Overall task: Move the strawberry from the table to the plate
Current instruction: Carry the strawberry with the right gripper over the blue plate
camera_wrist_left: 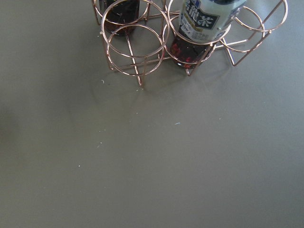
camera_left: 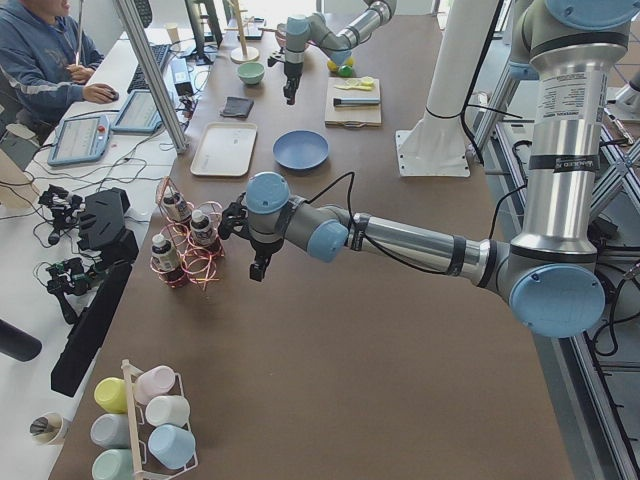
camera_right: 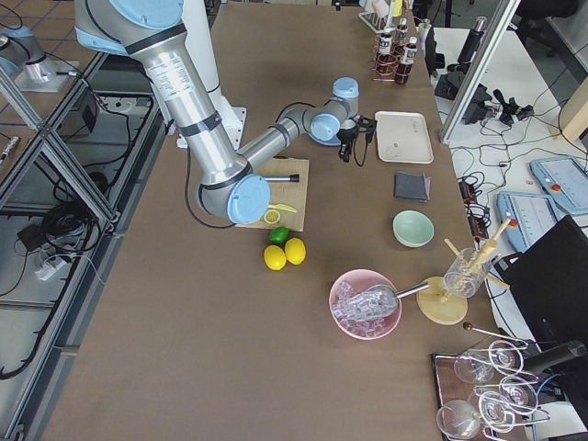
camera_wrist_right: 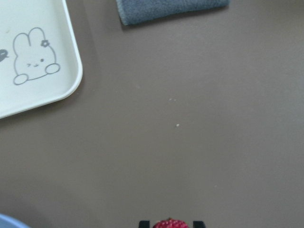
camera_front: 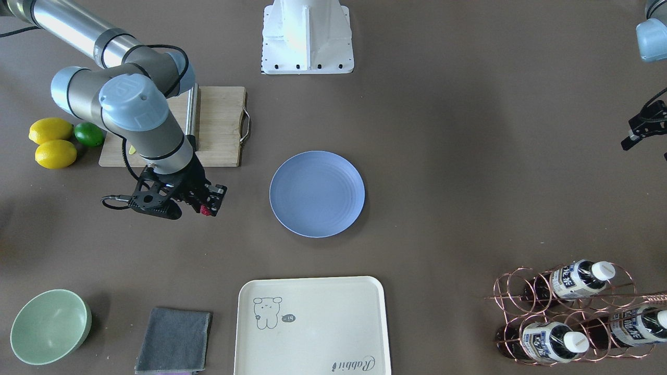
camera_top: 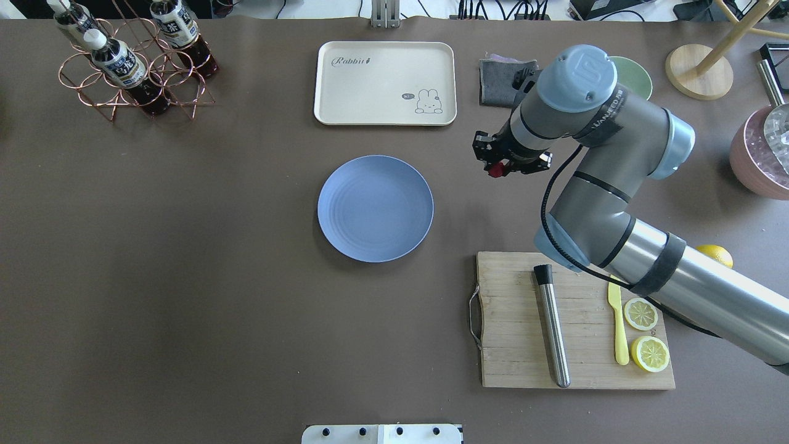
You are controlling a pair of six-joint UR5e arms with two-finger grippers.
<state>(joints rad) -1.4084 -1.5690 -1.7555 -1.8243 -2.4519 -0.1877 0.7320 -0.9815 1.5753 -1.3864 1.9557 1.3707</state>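
Observation:
The strawberry (camera_front: 204, 210), small, dark red and bumpy, sits between the fingers of my right gripper (camera_front: 207, 207), which is shut on it above the brown table (camera_front: 448, 156). From overhead the strawberry (camera_top: 496, 171) hangs to the right of the round blue-grey plate (camera_top: 375, 208), a short gap away. The right wrist view shows only the strawberry's top (camera_wrist_right: 170, 223) at the bottom edge. My left gripper (camera_left: 258, 272) hovers near the bottle rack, far from the plate (camera_front: 317, 194); it is open.
Beside the right arm lies a wooden cutting board (camera_top: 573, 320) with a metal rod, a yellow knife and lemon halves. A cream tray (camera_top: 385, 83), a grey cloth (camera_top: 499, 74) and a green bowl (camera_front: 49, 325) line one edge. Bottles partly fill a copper rack (camera_top: 129, 61); lemons and a lime (camera_front: 88, 134) lie by the board.

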